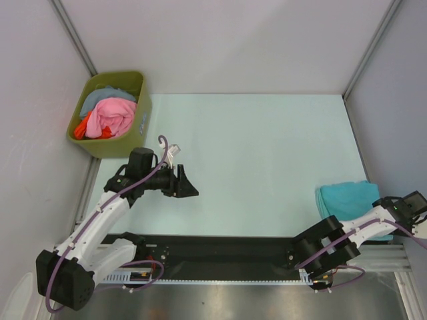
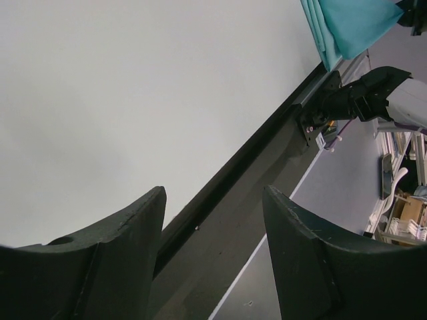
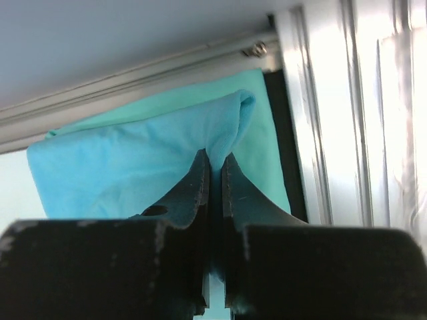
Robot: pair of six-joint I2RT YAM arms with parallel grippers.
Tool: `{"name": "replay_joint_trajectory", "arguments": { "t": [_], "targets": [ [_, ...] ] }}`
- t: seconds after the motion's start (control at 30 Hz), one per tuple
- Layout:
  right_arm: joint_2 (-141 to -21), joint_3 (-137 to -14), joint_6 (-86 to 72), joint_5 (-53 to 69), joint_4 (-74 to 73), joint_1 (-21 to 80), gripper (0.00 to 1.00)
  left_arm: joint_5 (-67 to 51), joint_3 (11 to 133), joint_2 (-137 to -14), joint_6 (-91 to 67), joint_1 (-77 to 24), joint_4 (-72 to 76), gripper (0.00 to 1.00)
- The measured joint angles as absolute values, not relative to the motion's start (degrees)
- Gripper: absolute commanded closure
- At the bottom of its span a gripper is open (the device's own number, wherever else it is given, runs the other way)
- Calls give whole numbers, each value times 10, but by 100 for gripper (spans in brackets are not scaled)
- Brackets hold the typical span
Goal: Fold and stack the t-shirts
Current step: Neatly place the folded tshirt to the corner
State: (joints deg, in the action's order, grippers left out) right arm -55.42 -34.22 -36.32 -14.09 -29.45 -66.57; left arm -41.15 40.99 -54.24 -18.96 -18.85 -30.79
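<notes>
A folded turquoise t-shirt (image 1: pixel 350 203) lies at the table's near right corner, by the right wall. My right gripper (image 1: pixel 408 208) sits over its right edge and is shut on a raised pinch of the t-shirt's fabric (image 3: pixel 223 130); the right wrist view shows the cloth between the closed fingers (image 3: pixel 200 180). My left gripper (image 1: pixel 189 189) hovers over bare table at the left, open and empty; its two fingers (image 2: pixel 133 233) stand wide apart in the left wrist view. The t-shirt's corner also shows at the top right of the left wrist view (image 2: pixel 347 27).
An olive-green bin (image 1: pixel 137 123) at the far left corner holds pink, orange and grey-blue clothes (image 1: pixel 110 117). A black strip and metal rail (image 1: pixel 227 250) run along the near edge. Grey walls enclose the pale table (image 1: pixel 253 147) on three sides.
</notes>
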Motion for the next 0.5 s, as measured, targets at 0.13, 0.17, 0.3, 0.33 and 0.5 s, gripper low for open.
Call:
{"name": "replay_joint_trajectory", "arguments": {
  "t": [0.13, 0.17, 0.3, 0.33, 0.5],
  "targets": [
    [-555, -344, -307, -145, -258, -643, 100, -411, 410, -542, -190, -188, -308, 34],
    [-556, -344, -298, -146, -252, -640, 97, -411, 410, -542, -190, -188, -308, 34],
    [-561, -336, -284, -157, -241, -641, 53, -411, 410, -542, -190, -188, -308, 34],
    [-566, -336, -281, -162, -241, -644, 45, -411, 410, -543, -190, -188, -308, 34],
    [-595, -362, -290, -184, -286, -650, 30, -411, 410, -545, -190, -187, -307, 34]
  ]
}}
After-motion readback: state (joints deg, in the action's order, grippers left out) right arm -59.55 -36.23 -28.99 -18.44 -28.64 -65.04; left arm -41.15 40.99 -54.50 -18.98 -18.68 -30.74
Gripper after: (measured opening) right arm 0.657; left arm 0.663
